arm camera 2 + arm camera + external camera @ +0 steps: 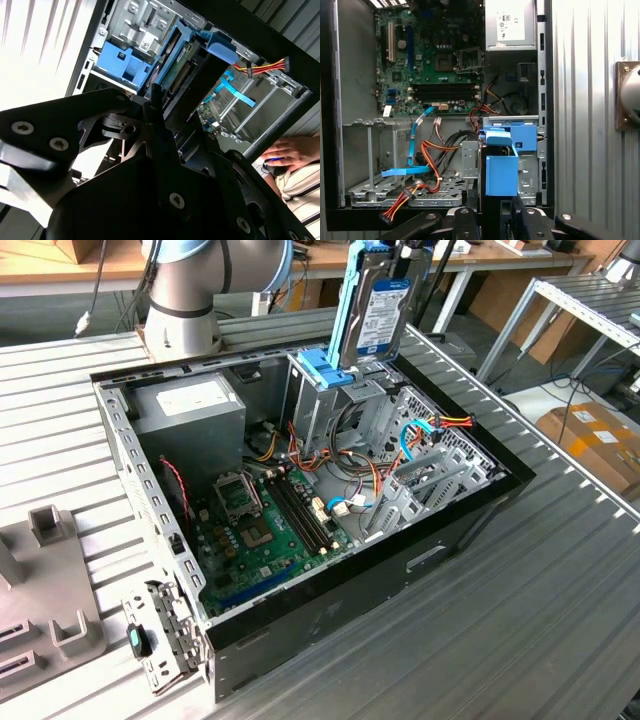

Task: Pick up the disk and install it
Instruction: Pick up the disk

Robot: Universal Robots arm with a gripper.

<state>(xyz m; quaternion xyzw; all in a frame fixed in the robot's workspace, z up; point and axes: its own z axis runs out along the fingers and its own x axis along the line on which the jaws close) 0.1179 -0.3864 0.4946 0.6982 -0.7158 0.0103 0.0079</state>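
The disk [380,305], silver with a white-and-blue label and a blue plastic frame, hangs upright above the open computer case [400,560]. Its lower edge sits just over the metal drive cage with the blue plastic top [320,375]. My gripper [400,248] is shut on the disk's upper end at the top of the exterior view. In the first wrist view the disk [501,175] appears edge-on between the black fingers [465,220], directly over the cage [525,137]. The second wrist view shows the disk [182,70] reaching from my gripper [152,100] down toward the cage's blue part [120,62].
Inside the case lie the grey power-supply box [190,405], the green motherboard [270,525] and loose red, orange and blue cables [430,430]. The arm's base [185,290] stands behind the case. A grey fixture [50,580] lies at the exterior view's left. A person's hand [285,150] rests on a mouse.
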